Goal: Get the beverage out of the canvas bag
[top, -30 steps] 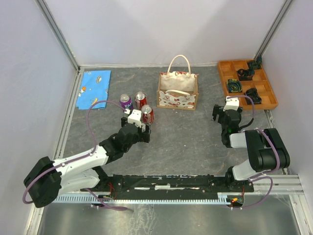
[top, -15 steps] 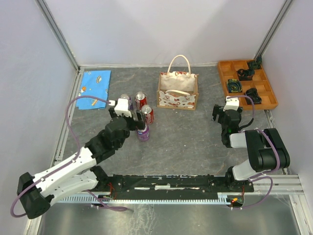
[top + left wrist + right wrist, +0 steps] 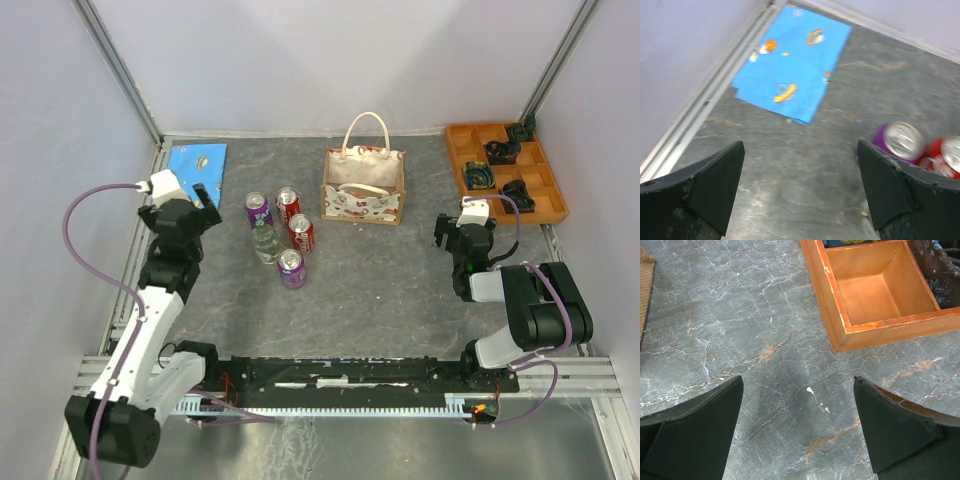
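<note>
The bag (image 3: 364,190) stands at the far middle of the table (image 3: 400,290), handles up. It has red and brown pictures on it, but no words can be read. Four cans (image 3: 301,233), two red and two purple, stand on the table just left of the bag, around a clear bottle (image 3: 265,243). Their labels are hard to read. The left gripper (image 3: 800,146) is wide open and holds nothing, near the blue cloth (image 3: 197,158). The right gripper (image 3: 797,379) is wide open too, near the orange tray (image 3: 455,150).

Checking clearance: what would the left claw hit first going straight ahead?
Left claw probably meets back wall first, beyond blue printed cloth and purple-sided aluminium can; depth unclear.
</note>
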`<act>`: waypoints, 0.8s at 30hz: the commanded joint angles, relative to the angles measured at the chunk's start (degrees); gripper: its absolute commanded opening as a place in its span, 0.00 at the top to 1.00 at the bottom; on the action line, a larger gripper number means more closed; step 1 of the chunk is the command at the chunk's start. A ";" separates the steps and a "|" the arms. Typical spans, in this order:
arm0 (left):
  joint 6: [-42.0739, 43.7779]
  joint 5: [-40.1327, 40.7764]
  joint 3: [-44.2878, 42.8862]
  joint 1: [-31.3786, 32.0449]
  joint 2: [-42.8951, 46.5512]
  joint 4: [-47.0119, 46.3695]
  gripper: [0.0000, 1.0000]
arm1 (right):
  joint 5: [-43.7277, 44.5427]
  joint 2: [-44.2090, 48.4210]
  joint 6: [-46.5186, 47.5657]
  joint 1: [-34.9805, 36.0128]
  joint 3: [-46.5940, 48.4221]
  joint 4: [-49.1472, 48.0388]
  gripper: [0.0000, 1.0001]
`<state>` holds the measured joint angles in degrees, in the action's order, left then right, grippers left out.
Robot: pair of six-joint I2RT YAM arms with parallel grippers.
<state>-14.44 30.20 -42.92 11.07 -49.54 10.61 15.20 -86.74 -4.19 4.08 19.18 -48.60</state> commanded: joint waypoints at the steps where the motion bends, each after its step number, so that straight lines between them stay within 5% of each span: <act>1: 1.56 -9.48 -0.27 -12.43 -2.74 -1.63 0.01 | -0.35 0.01 0.81 0.02 1.65 -1.41 0.01; 4: -0.23 -13.39 -0.01 -17.60 -5.16 -3.74 0.01 | -0.36 0.01 0.79 -0.01 1.65 -1.43 0.01; 13: -6.34 -10.71 -0.98 -17.89 -11.82 -2.81 0.01 | -0.35 0.00 0.81 0.04 1.62 -1.41 0.01; 24: -6.86 -6.30 0.92 -17.92 -8.94 -3.33 0.01 | -0.35 0.06 0.76 0.02 1.64 -1.41 0.01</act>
<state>-18.61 21.04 -42.61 -6.68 -61.06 9.74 15.20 -86.74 -4.19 4.08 19.18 -48.60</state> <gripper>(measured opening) 0.991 0.991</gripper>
